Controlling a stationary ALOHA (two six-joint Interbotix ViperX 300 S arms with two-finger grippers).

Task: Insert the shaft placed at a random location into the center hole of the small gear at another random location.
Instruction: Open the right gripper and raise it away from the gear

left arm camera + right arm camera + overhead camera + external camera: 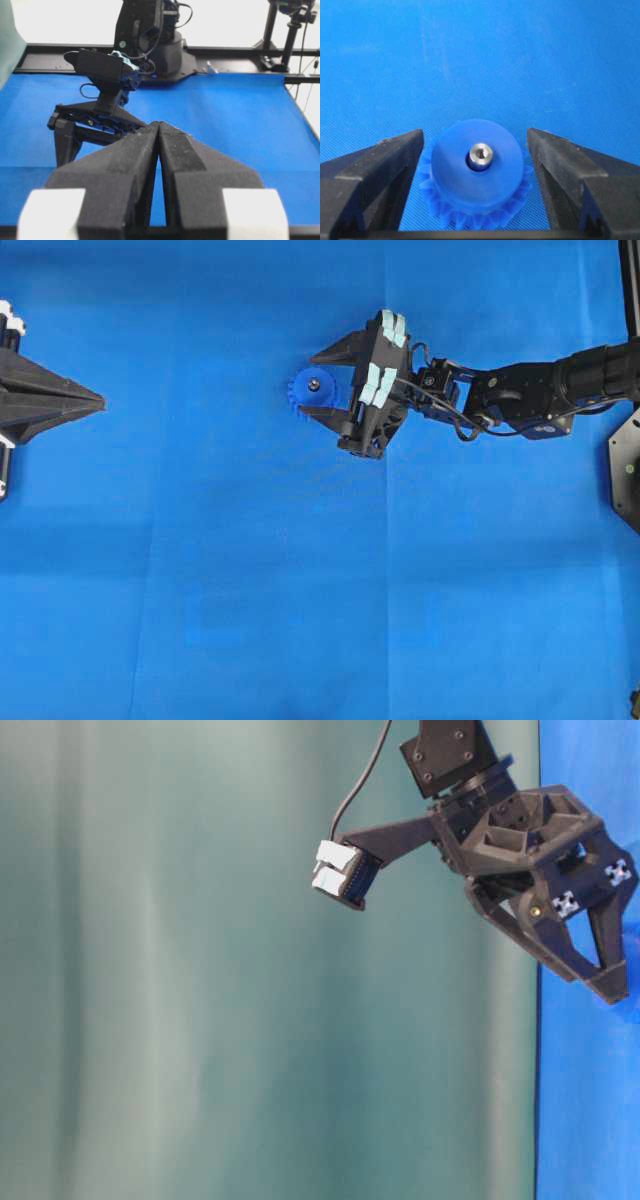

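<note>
Shaft (481, 153) is standing in the center hole (471, 161) of the small gear (476, 172). In the right wrist view it's end-on, a grey dot mid-hub, so its long axis runs straight up out of the gear and roughly toward the camera. How deep it's seated I can't tell.

Right gripper (476, 145): jaws wide, holding nothing. One finger on each side of the gear, a clear gap both sides, neither touching teeth or hub. Overhead, the gear (313, 390) sits just left of frame centre, upper half, between the right gripper's (318, 380) fingertips, with the right arm reaching in from the right edge. The shaft (314, 384) shows there as a small dark-grey spot at the hub.

Left gripper (98, 400) is parked at the far left edge, well apart from the gear, fingers pressed together and empty; the left wrist view shows them (159, 131) closed to a seam.

My read: insertion looks done. The relation that matters is the shaft axis against the open fingers. The right arm is the only one near, and any exit should go up along that axis or straight back toward the right of the overhead frame. A sideways drift puts a finger into the gear teeth and could tip the pin.
</note>
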